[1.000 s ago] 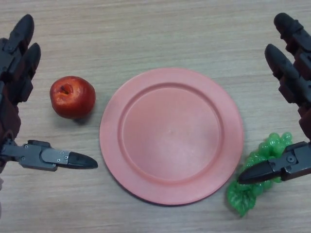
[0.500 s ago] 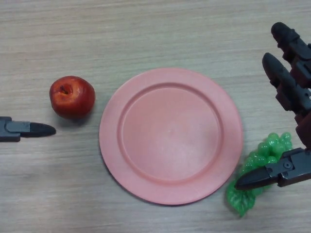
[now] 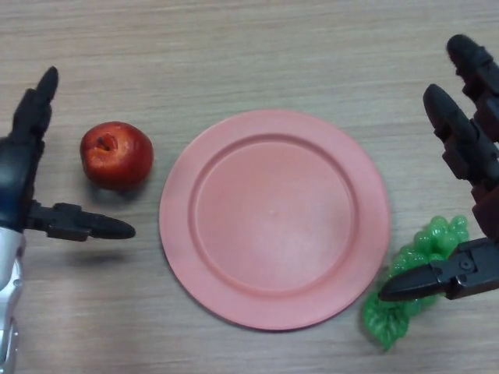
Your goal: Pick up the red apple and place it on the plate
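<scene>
A red apple (image 3: pixel 117 155) sits on the wooden table, just left of a pink plate (image 3: pixel 274 217) that holds nothing. My left hand (image 3: pixel 23 167) is at the left edge, open, with its fingers stretched up beside the apple's left side and its thumb (image 3: pixel 93 226) pointing right below the apple. It does not touch the apple. My right hand (image 3: pixel 472 156) is open at the right edge, right of the plate.
A bunch of green grapes (image 3: pixel 409 284) lies at the plate's lower right, partly under my right thumb (image 3: pixel 433 278). The wooden table (image 3: pixel 234 54) stretches behind the plate.
My left hand drew back to the left edge, then came back in and now stands beside the apple with fingers raised. The right hand has barely moved.
</scene>
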